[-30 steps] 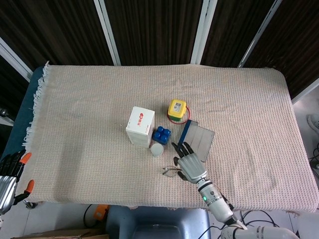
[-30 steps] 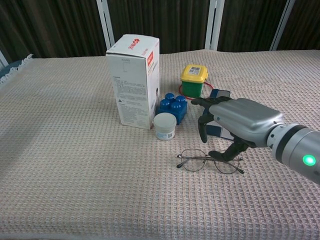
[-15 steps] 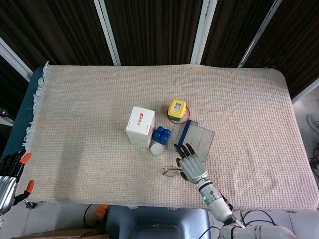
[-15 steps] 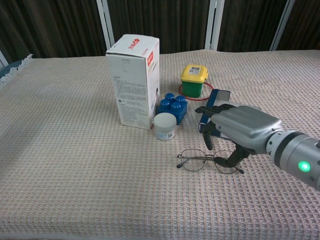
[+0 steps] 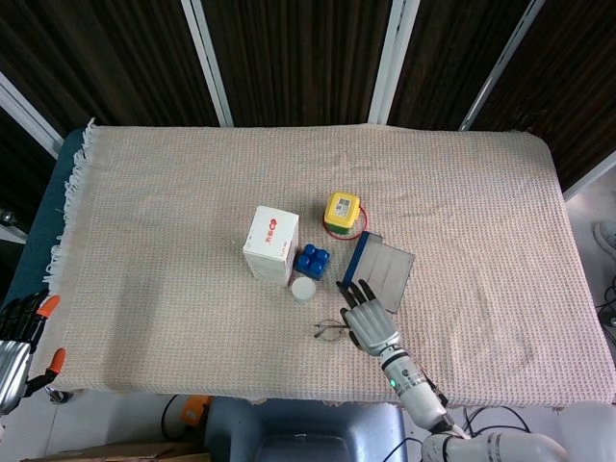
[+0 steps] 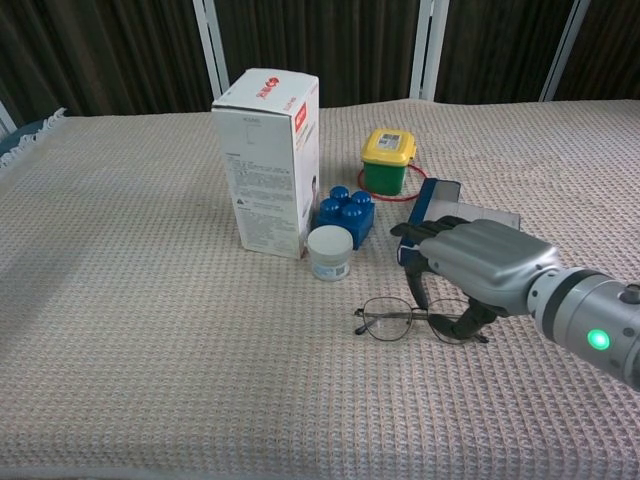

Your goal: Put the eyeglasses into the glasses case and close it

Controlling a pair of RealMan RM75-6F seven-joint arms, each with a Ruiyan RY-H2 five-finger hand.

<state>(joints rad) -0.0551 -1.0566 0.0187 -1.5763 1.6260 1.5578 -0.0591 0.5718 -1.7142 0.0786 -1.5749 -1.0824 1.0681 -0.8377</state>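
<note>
The thin-framed eyeglasses (image 6: 396,322) (image 5: 330,331) lie flat on the cloth in front of the white jar. My right hand (image 6: 478,266) (image 5: 366,318) hovers low over their right lens, fingers spread and curved down, thumb touching the frame by that lens. The glasses rest on the cloth, not lifted. The glasses case (image 5: 384,270) (image 6: 443,194) lies open just behind the hand, blue shell with a grey inside, partly hidden by the hand in the chest view. My left hand (image 5: 16,345) hangs off the table's near left corner, fingers apart, holding nothing.
A white carton (image 6: 268,160) (image 5: 271,243) stands left of the case. Beside it sit a blue block (image 6: 346,213) and a small white jar (image 6: 329,252). A yellow-lidded green tub (image 6: 387,160) stands behind the case. Beige woven cloth (image 5: 173,192) covers the table.
My right hand has sunk and drawn slightly nearer, coming down onto the right lens of the glasses. The glasses, case and left hand have not moved.
</note>
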